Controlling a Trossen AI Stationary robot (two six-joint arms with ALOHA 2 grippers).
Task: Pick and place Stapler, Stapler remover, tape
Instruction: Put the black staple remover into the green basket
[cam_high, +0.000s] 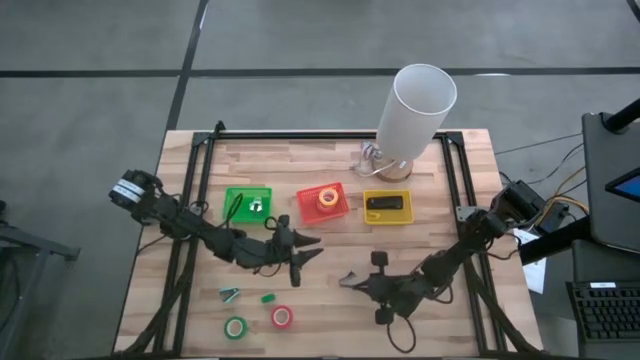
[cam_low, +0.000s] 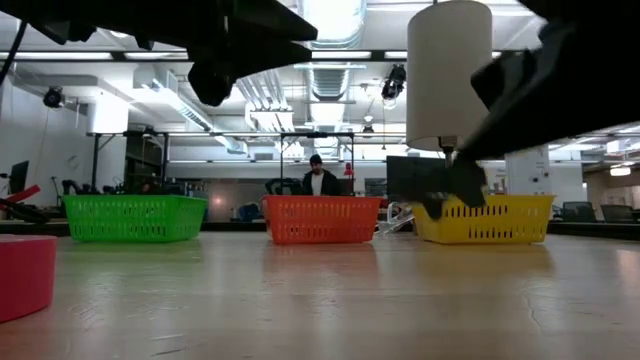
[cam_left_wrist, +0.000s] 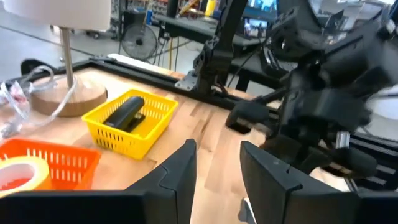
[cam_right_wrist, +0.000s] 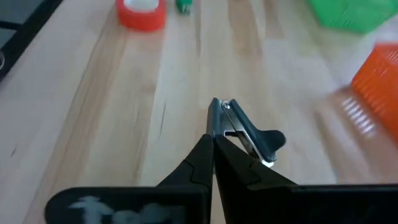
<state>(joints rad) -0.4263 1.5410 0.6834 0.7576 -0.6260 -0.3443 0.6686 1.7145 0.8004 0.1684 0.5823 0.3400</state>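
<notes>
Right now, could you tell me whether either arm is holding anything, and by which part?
The right gripper grips the staple remover by one end, its metal tip pointing forward. The left gripper is open and holds nothing.

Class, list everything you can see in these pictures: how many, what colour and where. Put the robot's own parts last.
Table: one, pale wood, under everything.
Bins: three, green, red, yellow, in a row mid-table.
Stapler: one, dark, in the yellow bin.
Tape: four rolls, yellow-rimmed and red in the red bin, green and red on the table's front.
Remover: one, dark and metal, in the right pincer.
Small green items: two, by the rolls, kind unclear.
Lamp: one, white shade, behind the bins.
Person: one, dark top, in the room beyond.
Left pincer: open, before the red bin.
Right pincer: shut on the remover.
</notes>
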